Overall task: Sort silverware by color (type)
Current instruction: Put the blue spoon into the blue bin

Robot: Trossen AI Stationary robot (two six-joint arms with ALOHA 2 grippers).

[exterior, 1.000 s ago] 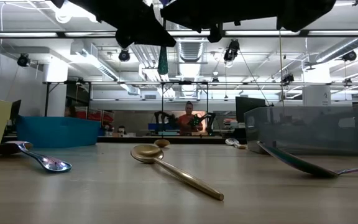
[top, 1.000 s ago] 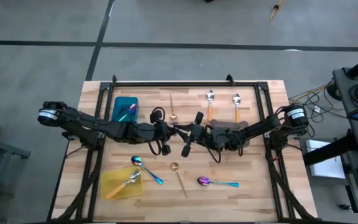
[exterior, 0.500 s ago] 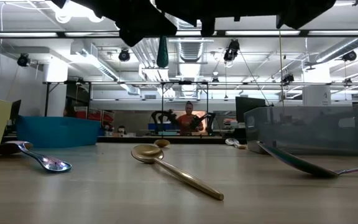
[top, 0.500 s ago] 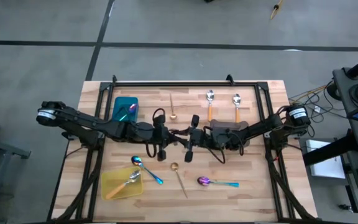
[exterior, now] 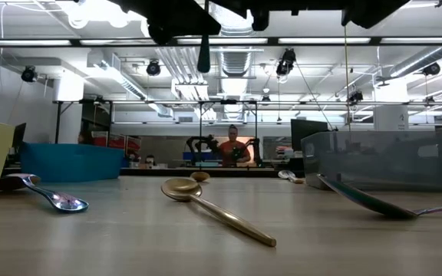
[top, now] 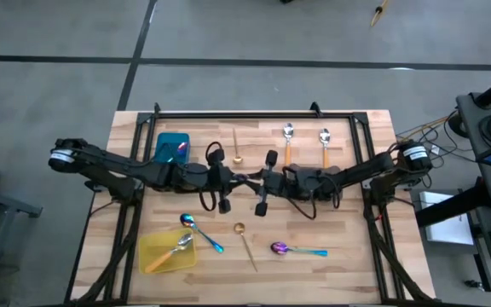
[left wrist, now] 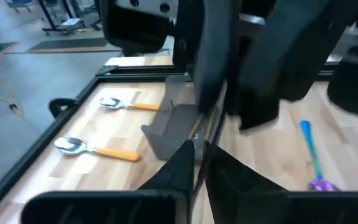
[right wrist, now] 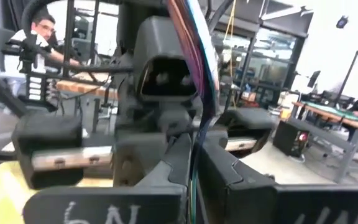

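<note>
My two grippers meet above the middle of the table, my left gripper [top: 233,182] [left wrist: 199,163] and my right gripper [top: 258,182] [right wrist: 194,165] tip to tip. Both are shut on one iridescent spoon. Its blue-purple bowl [right wrist: 197,62] shows edge-on in the right wrist view. Its teal handle [exterior: 203,54] hangs down in the low view. Other silverware lies on the table: two orange-handled spoons [top: 288,141] [top: 324,145], gold spoons [top: 237,149] [top: 245,243], and iridescent spoons [top: 201,230] [top: 297,249]. My left gripper pinches a thin part of the spoon [left wrist: 200,146] between its two fingers, coming level from the table's left; which part cannot be told. My right gripper pinches the spoon just below its bowl [right wrist: 195,146], coming from the table's right. The spoon stands roughly upright, clear of the table.
A teal tray [top: 164,153] at the far left holds an iridescent spoon. A yellow tray [top: 156,256] at the near left holds a silver spoon. A grey tray [left wrist: 173,127] stands under my right arm. A black frame edges the table's far side and its left and right sides.
The hanging teal handle has gone up in the low view, and my right gripper has risen with it. The spoons on the table have stayed where they were.
</note>
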